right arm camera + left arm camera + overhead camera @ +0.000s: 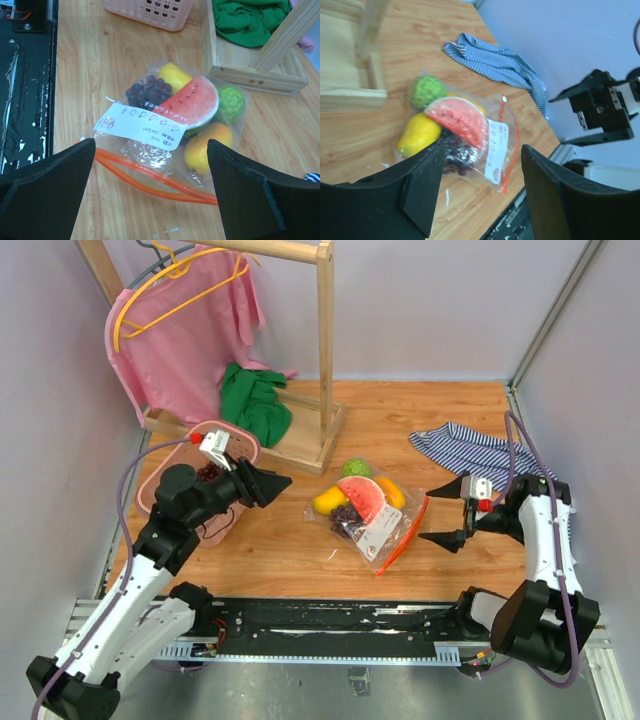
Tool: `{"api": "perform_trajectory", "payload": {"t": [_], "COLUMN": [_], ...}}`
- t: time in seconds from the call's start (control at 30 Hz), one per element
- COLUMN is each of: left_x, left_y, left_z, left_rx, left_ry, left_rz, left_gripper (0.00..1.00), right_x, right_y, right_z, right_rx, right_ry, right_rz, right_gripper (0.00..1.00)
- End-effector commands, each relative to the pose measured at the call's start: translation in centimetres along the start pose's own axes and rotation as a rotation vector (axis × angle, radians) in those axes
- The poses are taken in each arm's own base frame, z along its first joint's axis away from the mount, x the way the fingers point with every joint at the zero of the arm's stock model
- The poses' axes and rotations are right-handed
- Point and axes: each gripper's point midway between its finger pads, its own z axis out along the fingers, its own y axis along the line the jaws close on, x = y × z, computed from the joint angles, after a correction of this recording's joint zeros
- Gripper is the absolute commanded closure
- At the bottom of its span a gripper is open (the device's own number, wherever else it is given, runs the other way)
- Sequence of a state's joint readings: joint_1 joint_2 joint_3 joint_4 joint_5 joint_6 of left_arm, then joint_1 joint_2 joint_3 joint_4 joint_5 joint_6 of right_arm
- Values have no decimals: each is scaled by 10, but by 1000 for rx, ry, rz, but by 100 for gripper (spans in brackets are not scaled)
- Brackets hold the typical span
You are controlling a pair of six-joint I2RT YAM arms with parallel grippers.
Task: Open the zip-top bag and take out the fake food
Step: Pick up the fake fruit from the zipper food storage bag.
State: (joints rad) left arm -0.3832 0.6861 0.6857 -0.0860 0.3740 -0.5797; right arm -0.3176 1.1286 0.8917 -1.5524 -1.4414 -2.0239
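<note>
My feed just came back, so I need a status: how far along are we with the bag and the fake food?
Done: a bunch of grapes is in the pink basket. The rest of the fake food sits inside the zip-top bag.
In hand: nothing. The left gripper and right gripper are both open, one on each side of the bag.
Left: part the red-orange zip strip (I can't tell whether it is sealed), then take every remaining piece out.

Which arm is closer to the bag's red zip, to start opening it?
Probably the right. The open right gripper sits just beside the zip strip of the zip-top bag. The left gripper is across the bag, farther from the zip.
</note>
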Motion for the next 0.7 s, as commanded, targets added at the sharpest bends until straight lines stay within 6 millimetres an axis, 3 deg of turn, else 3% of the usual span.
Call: {"api": "perform_trajectory", "payload": {"t": [0.0, 0.33, 0.53, 0.67], "left_x": [5, 47, 67, 72], "left_y": [-24, -39, -31, -25], "left_z": [9, 51, 87, 111], "left_rx": [74, 91, 84, 81], "left_ry": [-9, 95, 149, 151], "left_rz": [-16, -6, 29, 43], "left_gripper": [36, 38, 36, 31], "right_x": [4, 55, 86, 102], "right_y": [9, 43, 29, 27], "right_z": [-1, -18, -11, 5], "right_rx": [-71, -228, -178, -210], "right_ry": [60, 294, 323, 336], "right_rz": [-142, -215, -242, -276], "right_gripper": [9, 37, 73, 83]}}
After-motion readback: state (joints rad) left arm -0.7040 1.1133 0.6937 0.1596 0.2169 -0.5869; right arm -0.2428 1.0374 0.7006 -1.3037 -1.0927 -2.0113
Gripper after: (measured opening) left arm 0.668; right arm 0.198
